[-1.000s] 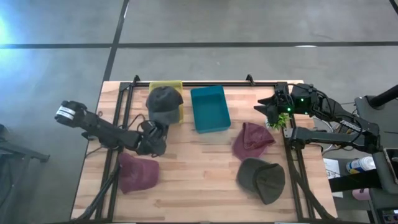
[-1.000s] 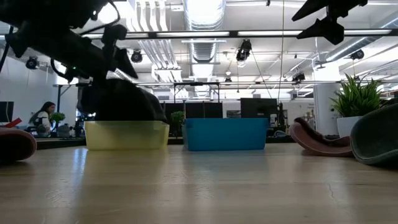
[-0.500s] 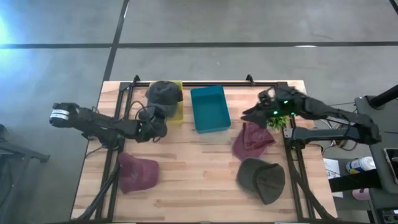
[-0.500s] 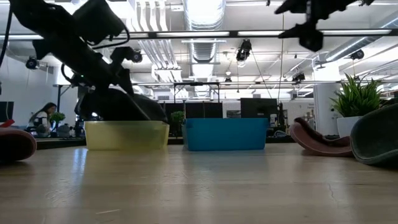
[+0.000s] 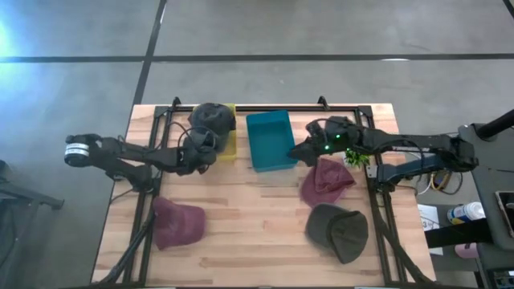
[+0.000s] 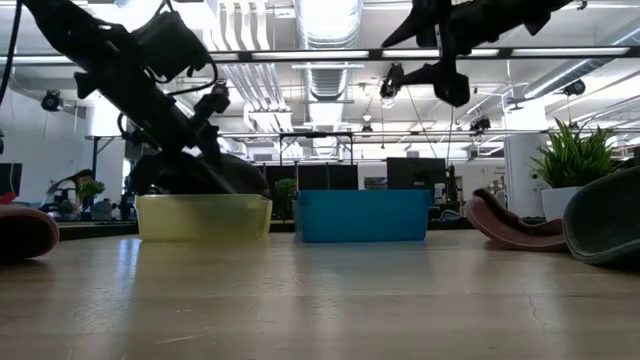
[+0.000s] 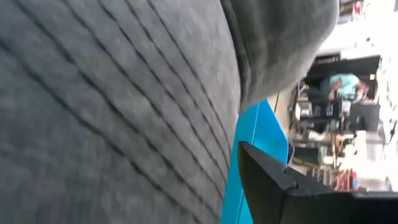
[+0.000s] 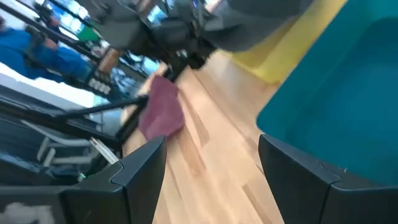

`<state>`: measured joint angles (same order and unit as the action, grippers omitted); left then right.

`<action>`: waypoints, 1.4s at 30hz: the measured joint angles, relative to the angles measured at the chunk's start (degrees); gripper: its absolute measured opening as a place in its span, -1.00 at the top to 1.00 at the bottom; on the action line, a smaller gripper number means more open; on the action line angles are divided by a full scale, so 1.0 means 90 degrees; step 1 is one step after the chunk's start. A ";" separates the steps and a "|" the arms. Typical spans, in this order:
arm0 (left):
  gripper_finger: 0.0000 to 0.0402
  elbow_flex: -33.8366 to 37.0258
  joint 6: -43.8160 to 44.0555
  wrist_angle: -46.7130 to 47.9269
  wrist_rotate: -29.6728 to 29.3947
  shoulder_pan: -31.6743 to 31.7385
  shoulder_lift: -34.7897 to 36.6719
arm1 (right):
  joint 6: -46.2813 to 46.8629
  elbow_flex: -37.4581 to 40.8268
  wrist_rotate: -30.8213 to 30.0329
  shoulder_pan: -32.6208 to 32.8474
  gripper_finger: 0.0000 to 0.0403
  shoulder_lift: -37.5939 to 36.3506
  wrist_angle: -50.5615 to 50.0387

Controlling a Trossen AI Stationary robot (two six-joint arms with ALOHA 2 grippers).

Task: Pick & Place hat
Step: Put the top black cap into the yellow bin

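A dark grey hat [image 5: 213, 118] lies crown up in the yellow bin [image 5: 232, 143] at the far left; its fabric fills the left wrist view [image 7: 112, 106]. My left gripper [image 5: 204, 144] is at the hat's near side. Only one of its fingers [image 7: 280, 180] shows, standing well off the middle, so it reads as open. My right gripper [image 5: 297, 152] is open and empty, high above the table [image 6: 440, 75], between the teal bin [image 5: 271, 140] and a maroon hat [image 5: 325, 181]. It also shows in the right wrist view [image 8: 211, 165]. My left gripper is right against the dark grey hat's near side, but the hat's fabric [image 7: 155, 137] hides its other finger. I cannot tell whether it touches the hat.
A second maroon hat [image 5: 177, 223] lies near left, and a dark olive hat [image 5: 339, 231] lies near right. A small plant [image 5: 361, 156] stands at the right edge. Black frame rails run along the table's far, left and right sides. There is bare wood in the middle.
My left gripper has gone toward the far edge, up to the yellow bin. The dark grey hat has shifted toward the far edge and sunk lower into the bin, then stayed put. My right gripper has swung from the plant toward the table's left, to the teal bin's right side.
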<state>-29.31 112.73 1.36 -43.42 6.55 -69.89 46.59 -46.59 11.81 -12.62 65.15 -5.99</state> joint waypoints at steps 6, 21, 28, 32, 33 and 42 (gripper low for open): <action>0.32 0.0008 -0.0771 0.0015 0.0727 -0.0210 0.0187 | 0.0001 0.0000 0.0001 0.0067 -0.24 0.0422 0.0521; 0.32 -0.0176 -0.1189 0.0192 0.2855 -0.1133 0.1313 | -0.0068 0.0000 0.0002 0.0070 -0.24 0.0441 0.0681; 0.32 -0.1595 -0.1327 0.3270 -0.0573 -0.2177 0.1763 | -0.0075 0.0000 0.0012 0.0165 -0.24 0.0441 0.0681; 0.32 -0.2538 -0.1215 0.6004 -0.0966 -0.1987 0.1588 | -0.0105 0.0000 0.0016 0.0167 -0.24 0.0443 0.0686; 0.32 -0.2710 -0.1250 0.6536 -0.0912 -0.1876 0.1518 | -0.0109 0.0000 0.0014 0.0167 -0.24 0.0444 0.0688; 0.31 -0.2846 -0.2350 0.8432 0.0158 -0.0353 0.1037 | -0.0041 0.0000 0.0004 0.0282 -0.24 0.0450 0.0730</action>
<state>-54.92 91.58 77.25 -42.00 3.37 -60.56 46.22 -46.59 11.85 -10.08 69.20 0.58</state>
